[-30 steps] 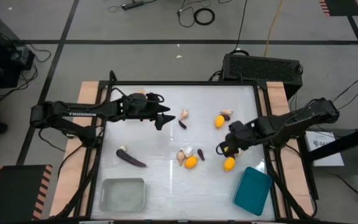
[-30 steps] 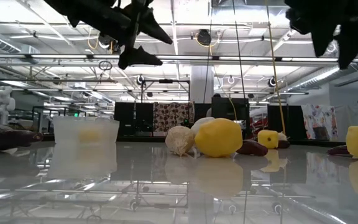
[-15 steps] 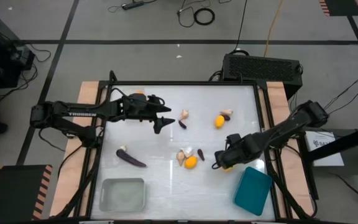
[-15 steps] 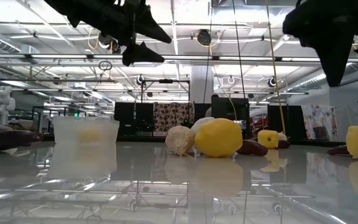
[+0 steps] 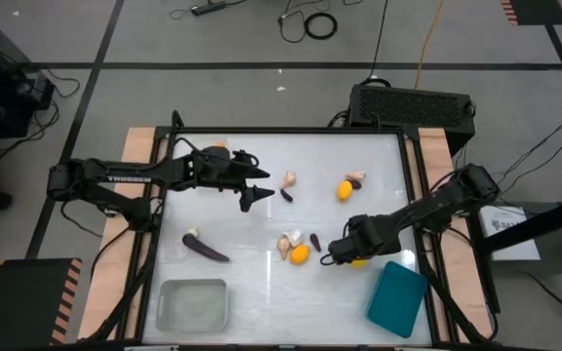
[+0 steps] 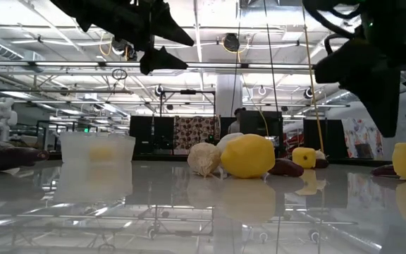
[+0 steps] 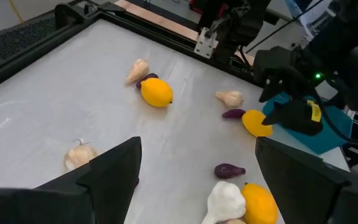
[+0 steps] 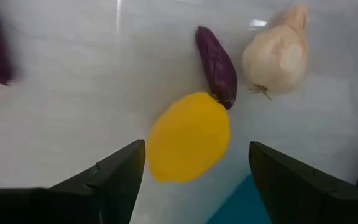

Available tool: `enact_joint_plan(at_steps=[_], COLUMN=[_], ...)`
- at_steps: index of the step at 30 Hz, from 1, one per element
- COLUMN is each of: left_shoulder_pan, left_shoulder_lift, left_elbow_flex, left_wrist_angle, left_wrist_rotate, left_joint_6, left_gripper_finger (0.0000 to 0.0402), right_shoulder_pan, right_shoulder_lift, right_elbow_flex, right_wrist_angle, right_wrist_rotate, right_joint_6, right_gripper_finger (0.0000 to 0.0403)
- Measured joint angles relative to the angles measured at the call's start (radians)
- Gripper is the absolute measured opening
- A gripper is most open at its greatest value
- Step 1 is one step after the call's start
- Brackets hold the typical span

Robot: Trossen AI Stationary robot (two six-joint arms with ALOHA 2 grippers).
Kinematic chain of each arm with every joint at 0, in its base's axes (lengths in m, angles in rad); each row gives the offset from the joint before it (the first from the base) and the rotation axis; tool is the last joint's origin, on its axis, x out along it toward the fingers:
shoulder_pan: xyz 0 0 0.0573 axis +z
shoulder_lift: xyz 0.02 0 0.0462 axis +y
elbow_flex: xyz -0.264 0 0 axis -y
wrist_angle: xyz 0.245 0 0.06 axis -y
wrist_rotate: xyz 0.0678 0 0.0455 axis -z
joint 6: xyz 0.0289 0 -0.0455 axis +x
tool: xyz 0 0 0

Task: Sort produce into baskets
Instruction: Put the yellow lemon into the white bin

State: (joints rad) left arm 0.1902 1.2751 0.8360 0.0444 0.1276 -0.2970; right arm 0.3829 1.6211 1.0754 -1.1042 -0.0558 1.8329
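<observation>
**Q:** While the right gripper (image 5: 332, 257) hangs low over the table (image 5: 261, 292), what's it actually got?

**A:** Nothing. Its fingers (image 8: 114, 180) are spread wide with a yellow fruit (image 8: 188, 135) lying loose on the table straight ahead between them, not touched. A small purple eggplant (image 8: 217, 65) leans against that fruit, and a pale bulb (image 8: 277, 53) sits just beyond. From above, that same yellow fruit (image 5: 360, 261) peeks out from under the gripper, and the teal basket (image 5: 397, 297) is close by at the table's front corner.

**Q:** And the left gripper (image 5: 258, 185)?

**A:** Up in the air over the far half of the table, fingers (image 7: 107, 174) apart, holding nothing. Near its tips there's a bulb (image 5: 289, 179) and a tiny eggplant (image 5: 287, 194); further out a yellow fruit (image 5: 344, 189) with another bulb (image 5: 356, 177) beside it. The long eggplant (image 5: 206, 249) lies well off toward the front, and the greyish basket (image 5: 194, 304) sits at the front edge past that.
</observation>
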Motion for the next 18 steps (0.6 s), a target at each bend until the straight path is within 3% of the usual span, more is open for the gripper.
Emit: enact_joint_plan(at_steps=[18], left_shoulder_pan=[0.019], left_shoulder_lift=[0.000], left_elbow_flex=[0.000], left_wrist_angle=[0.000], left_wrist_rotate=[0.000], left_joint_6=[0.017], left_gripper_finger=[0.0320], right_shoulder_pan=[-0.033], right_shoulder_lift=[-0.041], right_elbow_flex=[-0.139], right_wrist_angle=[0.205], right_wrist_rotate=[-0.050], right_joint_6=[-0.012], right_gripper_finger=[0.0279])
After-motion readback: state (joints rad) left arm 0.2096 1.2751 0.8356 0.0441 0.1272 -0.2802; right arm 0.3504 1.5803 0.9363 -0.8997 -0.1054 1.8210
